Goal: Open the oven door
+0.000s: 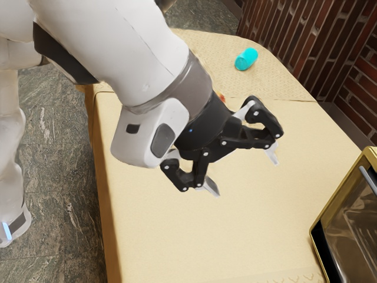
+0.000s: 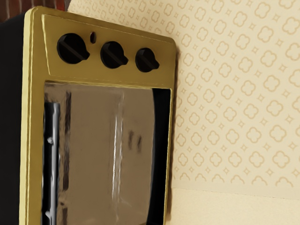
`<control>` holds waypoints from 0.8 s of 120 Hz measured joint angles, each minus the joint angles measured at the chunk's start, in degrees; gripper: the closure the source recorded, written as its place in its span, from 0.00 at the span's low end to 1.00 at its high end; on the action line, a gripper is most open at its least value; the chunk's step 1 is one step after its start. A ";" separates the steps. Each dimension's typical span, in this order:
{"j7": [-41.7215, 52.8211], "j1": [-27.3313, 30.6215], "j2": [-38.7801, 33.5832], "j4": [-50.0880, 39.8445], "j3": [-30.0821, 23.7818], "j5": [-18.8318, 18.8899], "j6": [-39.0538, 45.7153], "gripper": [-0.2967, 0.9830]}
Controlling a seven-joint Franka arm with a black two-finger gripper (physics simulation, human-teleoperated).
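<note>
Above the table in the exterior view, my gripper (image 1: 242, 171) is open, its two fingers wide apart with nothing between them. A gold-framed oven (image 1: 318, 226) stands at the exterior view's lower right, apart from the gripper. Its dark glass door (image 1: 352, 227) has a metal handle (image 1: 369, 179). In the wrist view the oven (image 2: 108, 77) shows its front, with the glass door (image 2: 93, 150) looking closed in the frame and the long metal handle (image 2: 55, 164) along one side of it.
Several black knobs (image 2: 71, 48) sit on the oven's panel beside the door. A cyan cup-like object (image 1: 247, 59) lies on the patterned far part of the table (image 1: 153, 236). Behind it rises a brick wall (image 1: 294, 35). A small reddish thing is partly hidden behind the hand.
</note>
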 joint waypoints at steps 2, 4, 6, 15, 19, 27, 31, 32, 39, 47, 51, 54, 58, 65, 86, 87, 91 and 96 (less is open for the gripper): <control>0.36 -0.02 0.18 -0.53 -0.17 1.14 1.01 0.23; 0.68 0.18 0.36 -0.98 -0.28 2.14 2.08 0.23; 0.95 0.61 0.53 -1.32 -0.35 3.01 3.12 0.23; 1.65 3.57 2.82 -1.72 0.23 5.82 7.40 0.23; 1.92 5.30 4.46 -1.47 0.65 6.76 8.91 0.23; 2.47 7.02 8.90 0.19 0.98 9.89 11.70 0.23; 2.71 7.26 10.72 0.65 1.35 11.57 13.17 0.23; 2.77 7.29 11.14 0.73 1.43 12.03 13.50 0.23; 3.14 7.34 13.42 1.07 1.74 14.61 15.53 0.23; 3.53 7.25 16.74 2.72 1.88 16.43 17.48 0.23; 3.73 7.13 18.59 3.95 1.84 17.21 18.33 0.23; 3.88 6.99 20.14 5.06 1.73 18.05 18.88 0.23; 4.09 6.86 22.00 6.42 1.64 19.13 19.56 0.23; 4.62 6.79 24.46 8.11 1.64 20.55 20.83 0.23; 6.67 6.67 28.57 10.53 1.63 22.49 23.27 0.23; 6.78 6.66 28.66 10.54 1.65 22.53 23.34 0.23; 7.24 6.65 28.96 10.41 1.80 22.68 23.60 0.23; 7.80 6.64 29.24 10.21 1.91 22.83 23.87 0.23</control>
